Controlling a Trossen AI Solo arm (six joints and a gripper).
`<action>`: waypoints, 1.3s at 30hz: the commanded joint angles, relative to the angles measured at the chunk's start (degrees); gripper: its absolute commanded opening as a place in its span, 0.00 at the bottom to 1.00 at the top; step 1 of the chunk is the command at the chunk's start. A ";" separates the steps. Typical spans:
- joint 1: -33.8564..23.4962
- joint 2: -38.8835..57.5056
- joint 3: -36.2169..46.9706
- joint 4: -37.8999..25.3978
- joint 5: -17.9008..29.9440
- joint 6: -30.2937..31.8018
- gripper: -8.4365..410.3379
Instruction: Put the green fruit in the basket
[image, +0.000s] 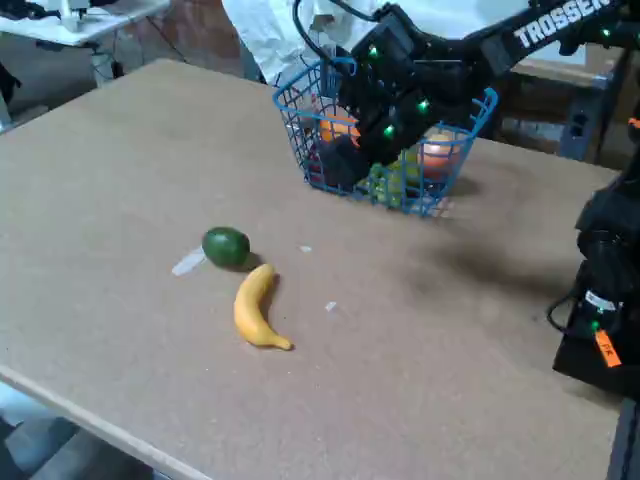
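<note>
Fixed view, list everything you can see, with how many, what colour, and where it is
green fruit: one, dark green, on the table left of centre, just above the banana
banana: one, yellow, on the table below the green fruit
basket: one, blue wire, far side of the table, holding orange and yellow-green fruit, count unclear
table: one, tan board, fills the view
scraps: a few, pale, near the green fruit
gripper: one, black with green lights, at the basket, fingers not distinguishable

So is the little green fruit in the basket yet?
No, it is out. The green fruit lies on the table beside the banana, well apart from the blue basket, where the gripper hangs.
</note>
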 joint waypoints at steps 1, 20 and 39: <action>-0.04 -0.02 0.07 -0.02 0.04 0.00 0.55; -0.02 -0.02 0.37 -0.28 -0.02 -1.44 0.55; 0.20 2.60 9.86 -7.37 -5.49 -3.63 0.98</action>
